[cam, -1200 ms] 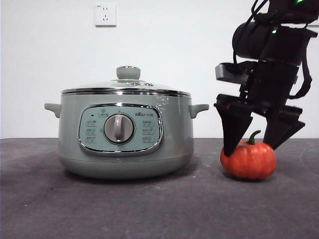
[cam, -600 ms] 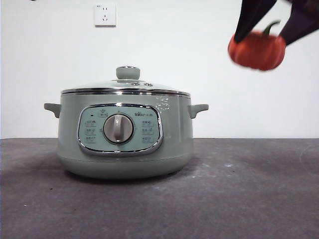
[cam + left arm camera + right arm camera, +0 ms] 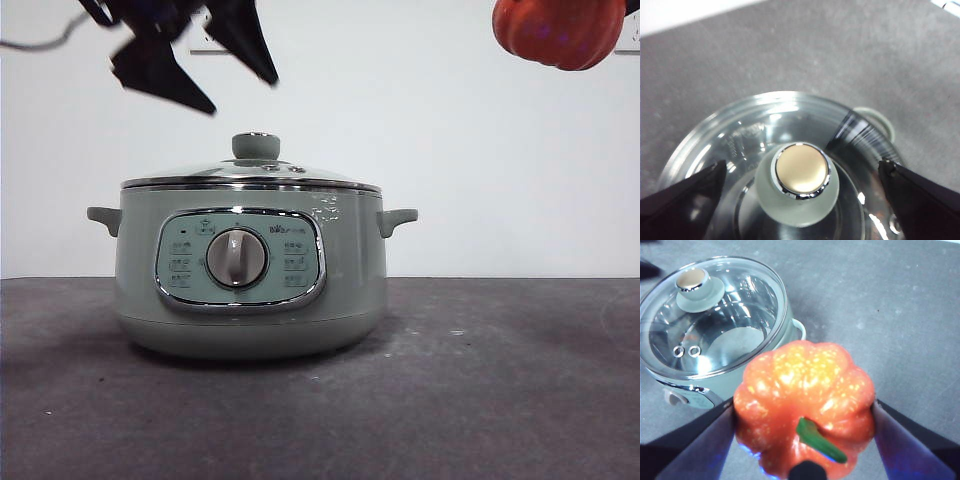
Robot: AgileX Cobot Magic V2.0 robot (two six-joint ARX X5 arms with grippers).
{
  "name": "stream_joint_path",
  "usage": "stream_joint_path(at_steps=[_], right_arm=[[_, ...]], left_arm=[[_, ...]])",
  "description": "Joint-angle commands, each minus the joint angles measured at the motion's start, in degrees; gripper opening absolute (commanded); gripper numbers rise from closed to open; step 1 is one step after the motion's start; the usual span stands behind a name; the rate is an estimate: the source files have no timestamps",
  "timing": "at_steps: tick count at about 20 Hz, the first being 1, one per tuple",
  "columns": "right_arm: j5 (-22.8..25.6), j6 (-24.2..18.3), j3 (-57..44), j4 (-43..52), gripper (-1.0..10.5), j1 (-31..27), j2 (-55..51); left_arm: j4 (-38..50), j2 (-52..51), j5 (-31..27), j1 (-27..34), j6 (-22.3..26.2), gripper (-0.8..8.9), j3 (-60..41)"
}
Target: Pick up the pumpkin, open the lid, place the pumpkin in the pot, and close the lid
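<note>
item 1, pot (image 3: 250, 280): pale sage-green electric cooker standing on the dark grey worktop (image 3: 500, 400), left of the worktop's middle in the front view. it shows 2 small side handles, a chrome-framed control panel (image 3: 240, 260) and a grey dial (image 3: 237, 258) facing the camera.

item 2, lid (image 3: 715, 315): clear glass with a chrome rim, seated on the pot. its pale green knob (image 3: 797, 187) carries a metal cap, and 2 small vents show near the rim in the right wrist view.

item 3, pumpkin (image 3: 805, 405): ribbed, orange-red, green stem. it is held in the air, high above the worktop's right part and well apart from the pot; only its lower part shows at the front view's top right corner.

item 4, right gripper (image 3: 802, 440): jaws pinch the pumpkin on 2 opposite sides.

item 5, left gripper (image 3: 800, 180): it hangs above the lid, jaws spread wide with 1 on each side of the knob and touching neither knob nor glass. in the front view its black tips show above and left of the knob.

item 6, wall socket: white, on the wall behind, partly hidden by the left gripper.
</note>
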Motion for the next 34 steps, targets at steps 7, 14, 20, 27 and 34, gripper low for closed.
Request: stream_joint_path(at_steps=[7, 14, 20, 27, 34], right_arm=[[0.04, 0.59, -0.09, 0.15, -0.1, 0.09, -0.04], [0.07, 0.57, -0.09, 0.37, -0.1, 0.09, -0.04], [0.04, 0.57, -0.09, 0.31, -0.1, 0.09, -0.04], [0.04, 0.57, -0.09, 0.31, -0.1, 0.09, -0.04], [-0.04, 0.55, -0.09, -0.94, -0.1, 0.09, -0.04]], left_arm=[[1.66, 6.05, -2.03, -1.03, 0.70, 7.53, 0.09], [0.85, 6.10, -2.51, -1.86, 0.70, 5.51, 0.09], [1.18, 6.10, -2.54, -2.03, 0.68, 2.49, 0.09], [1.42, 6.10, -2.56, -2.03, 0.68, 0.46, 0.09], [3.41, 6.01, -2.51, -2.03, 0.42, -0.08, 0.11]])
